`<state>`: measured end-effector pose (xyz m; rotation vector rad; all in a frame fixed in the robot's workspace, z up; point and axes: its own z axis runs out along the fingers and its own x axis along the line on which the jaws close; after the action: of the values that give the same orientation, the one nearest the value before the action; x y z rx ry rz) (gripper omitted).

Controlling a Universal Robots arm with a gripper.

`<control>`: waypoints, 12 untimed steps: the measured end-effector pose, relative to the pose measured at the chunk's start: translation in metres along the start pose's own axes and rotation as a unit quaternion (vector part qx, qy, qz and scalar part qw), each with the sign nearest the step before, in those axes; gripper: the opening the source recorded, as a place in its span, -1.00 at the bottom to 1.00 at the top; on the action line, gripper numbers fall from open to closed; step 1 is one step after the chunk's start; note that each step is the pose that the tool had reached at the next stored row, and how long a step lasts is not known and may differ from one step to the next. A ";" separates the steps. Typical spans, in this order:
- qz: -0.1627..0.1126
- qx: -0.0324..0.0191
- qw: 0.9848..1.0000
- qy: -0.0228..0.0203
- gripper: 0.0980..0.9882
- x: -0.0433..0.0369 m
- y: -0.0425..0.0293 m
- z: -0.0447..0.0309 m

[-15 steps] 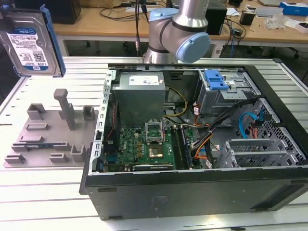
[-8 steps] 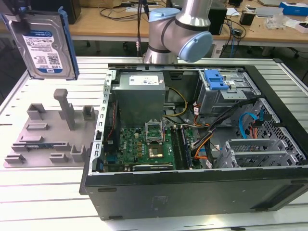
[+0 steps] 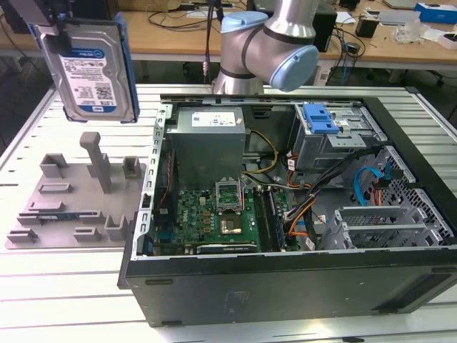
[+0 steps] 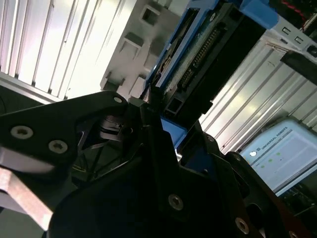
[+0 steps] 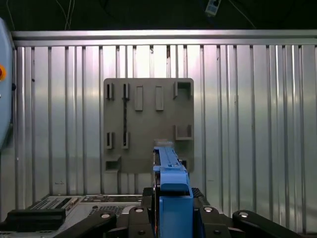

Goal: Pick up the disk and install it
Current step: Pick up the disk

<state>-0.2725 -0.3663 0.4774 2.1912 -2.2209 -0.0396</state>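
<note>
The disk [image 3: 89, 68], a silver hard drive with a white-and-blue label and blue side rails, hangs upright in the air at the exterior view's upper left. It is above the grey fixture plate [image 3: 71, 207]. My gripper [image 3: 61, 30] is shut on the disk's upper end. In the first wrist view the disk [image 5: 171, 173] shows edge-on between the black fingers [image 5: 143, 218] of my gripper [image 5: 171, 213], with the fixture plate [image 5: 148, 124] straight below. In the second wrist view the disk's connector edge [image 4: 198, 59] sticks out past my gripper [image 4: 158, 114].
An open computer case [image 3: 285, 179] lies on the slatted metal table [image 3: 443, 128] to the exterior view's right of the plate. Inside it are a motherboard [image 3: 214, 214], cables and a drive cage with a blue caddy [image 3: 319, 118]. The arm's base [image 3: 264, 43] stands behind the case.
</note>
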 end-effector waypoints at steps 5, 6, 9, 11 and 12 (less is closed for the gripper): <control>0.000 0.000 1.000 0.000 -0.39 0.0115 -0.0293 -0.0021; 0.000 0.000 1.000 0.000 -0.39 0.0153 -0.0378 -0.0026; 0.000 0.000 1.000 0.000 -0.39 0.0227 -0.0546 -0.0038; 0.000 0.000 1.000 0.000 -0.39 0.0264 -0.0632 -0.0043; 0.000 0.000 1.000 0.000 -0.39 0.0284 -0.0679 -0.0045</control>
<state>-0.2049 -0.3957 0.4797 2.1910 -2.2207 -0.0394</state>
